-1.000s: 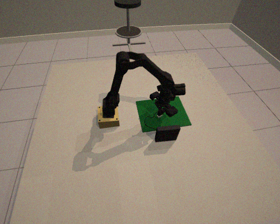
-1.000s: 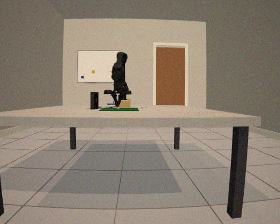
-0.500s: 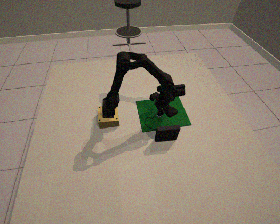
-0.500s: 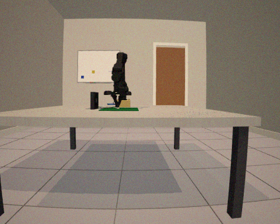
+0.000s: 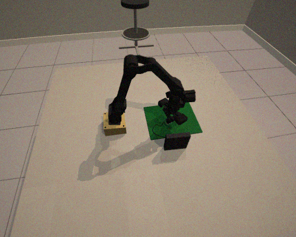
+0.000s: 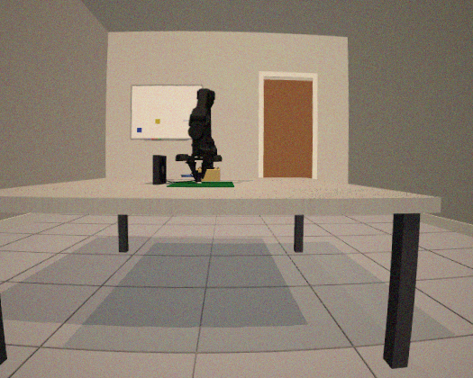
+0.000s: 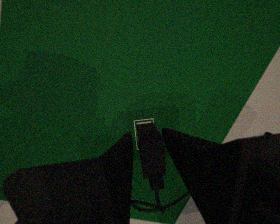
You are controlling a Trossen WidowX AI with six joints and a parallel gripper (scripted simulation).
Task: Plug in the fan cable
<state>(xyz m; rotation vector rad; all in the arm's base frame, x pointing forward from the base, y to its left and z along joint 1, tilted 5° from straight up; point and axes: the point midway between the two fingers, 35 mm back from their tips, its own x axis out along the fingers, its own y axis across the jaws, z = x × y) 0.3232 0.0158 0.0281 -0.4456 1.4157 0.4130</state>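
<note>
Appears to be at release after insertion. Noted black, blocky fan plug (image 7: 152,155) at white-outlined header (image 7: 143,120) on green, flat board (image 5: 156,117) (image 6: 222,184) (image 7: 60,30); cannot confirm full depth. Found black fingers (image 5: 169,119) (image 6: 194,171) parted slightly, astride plug. Next: verify seating, widen, lift straight clear.

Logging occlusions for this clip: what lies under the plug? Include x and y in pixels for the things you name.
Under the black plug (image 7: 151,156), the pale outline of the header (image 7: 135,135) shows at two edges; its pins and the seating depth are hidden.
</note>
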